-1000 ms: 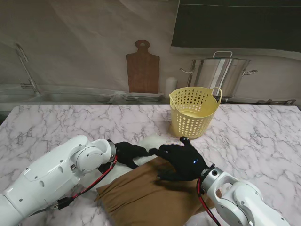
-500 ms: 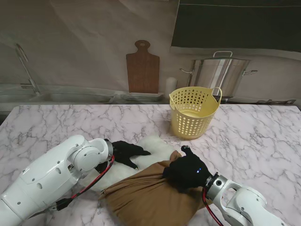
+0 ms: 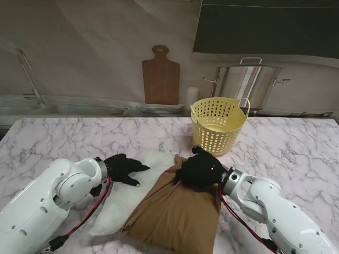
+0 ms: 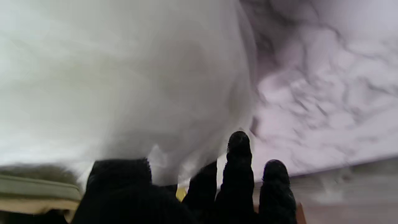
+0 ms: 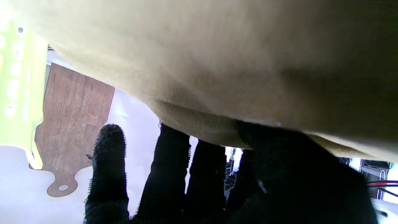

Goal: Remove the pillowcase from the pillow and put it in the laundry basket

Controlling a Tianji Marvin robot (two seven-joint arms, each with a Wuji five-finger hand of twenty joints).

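On the grey-veined white marble table (image 3: pixel 53 143) lies a white pillow (image 3: pixel 124 198), its right half sheathed in a brown fabric pillowcase (image 3: pixel 177 214) and its left half bare. The black-gloved right hand (image 3: pixel 198 169) sits at the far corner of the pillowcase, fingers curled onto a bunch of the brown cloth; in the right wrist view the fabric (image 5: pixel 217 56) presses against the thumb and fingers (image 5: pixel 168 168), so the hand grips the pillowcase. The black-gloved left hand (image 3: pixel 121 168) rests at the far left edge of the exposed pillow, fingers nearly straight against the white stuffing; the left wrist view shows the white surface (image 4: pixel 124 77) against the fingertips (image 4: pixel 238 146), but whether they pinch it or merely press cannot be told. The perforated yellow plastic laundry basket (image 3: pixel 218 125) stands upright farther from me, just beyond the right hand and apart from the pillowcase.
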